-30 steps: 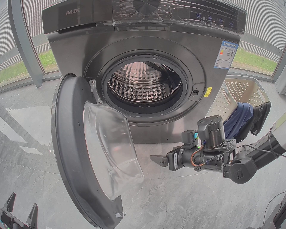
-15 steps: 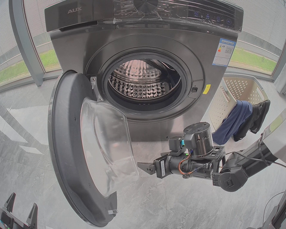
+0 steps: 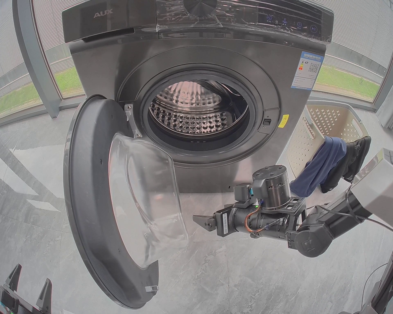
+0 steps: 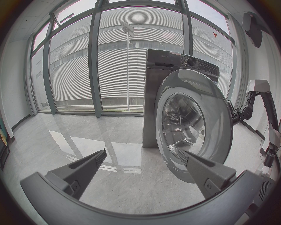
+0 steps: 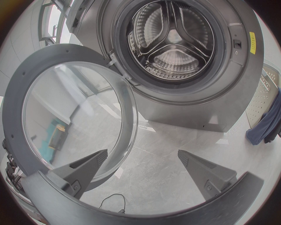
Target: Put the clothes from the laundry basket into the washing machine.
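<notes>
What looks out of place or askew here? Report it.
A blue garment and a dark garment hang over the laundry basket rim, spilling outside rather than lying inside. Wrinkled plastic film covers the washing machine control panel. Nothing else stands out.

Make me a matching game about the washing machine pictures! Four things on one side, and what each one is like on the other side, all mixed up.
Things:
1. door
2. drum
3. blue garment
4. right gripper

States:
A. hanging over the rim of the laundry basket
B. open, holding nothing
C. swung wide open
D. shiny metal, no clothes seen inside

Pairs: 1-C, 2-D, 3-A, 4-B.
</notes>
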Motion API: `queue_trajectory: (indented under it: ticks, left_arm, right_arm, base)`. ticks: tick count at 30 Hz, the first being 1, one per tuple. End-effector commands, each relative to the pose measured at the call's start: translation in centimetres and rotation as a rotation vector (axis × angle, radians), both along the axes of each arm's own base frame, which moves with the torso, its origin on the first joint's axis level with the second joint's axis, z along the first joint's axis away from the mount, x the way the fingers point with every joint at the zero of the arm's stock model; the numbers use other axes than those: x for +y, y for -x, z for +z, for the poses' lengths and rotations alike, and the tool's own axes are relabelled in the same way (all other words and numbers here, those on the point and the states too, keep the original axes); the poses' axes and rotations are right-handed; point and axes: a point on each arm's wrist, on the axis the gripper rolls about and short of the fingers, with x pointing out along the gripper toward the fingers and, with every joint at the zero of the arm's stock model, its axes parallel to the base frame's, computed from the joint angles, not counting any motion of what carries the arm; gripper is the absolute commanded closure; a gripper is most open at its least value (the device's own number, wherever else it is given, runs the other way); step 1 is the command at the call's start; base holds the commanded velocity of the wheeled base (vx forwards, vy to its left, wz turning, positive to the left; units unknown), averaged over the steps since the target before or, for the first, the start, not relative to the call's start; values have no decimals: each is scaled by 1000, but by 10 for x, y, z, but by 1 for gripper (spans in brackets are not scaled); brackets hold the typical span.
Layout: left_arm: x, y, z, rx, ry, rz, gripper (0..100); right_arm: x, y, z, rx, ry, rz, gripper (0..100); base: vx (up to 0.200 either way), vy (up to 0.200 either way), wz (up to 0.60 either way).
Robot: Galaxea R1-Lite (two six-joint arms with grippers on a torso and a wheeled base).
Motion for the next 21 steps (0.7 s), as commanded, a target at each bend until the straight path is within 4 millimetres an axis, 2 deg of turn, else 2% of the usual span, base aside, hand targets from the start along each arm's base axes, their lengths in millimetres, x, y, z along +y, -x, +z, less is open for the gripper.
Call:
queue_trajectory:
  ticks: [1, 14, 21]
  left_arm:
    - [0, 0, -4, 3, 0, 0, 0]
    - [0, 0, -4, 3, 0, 0, 0]
    - [0, 0, -4, 3, 0, 0, 0]
  right_arm:
    - [12, 1, -15, 27, 23, 23, 0]
    - [47, 27, -7, 2, -6, 108, 0]
    - [46, 8, 6, -56, -74, 66, 0]
  base:
    - [0, 0, 0]
    - [0, 0, 0]
    - [0, 0, 0]
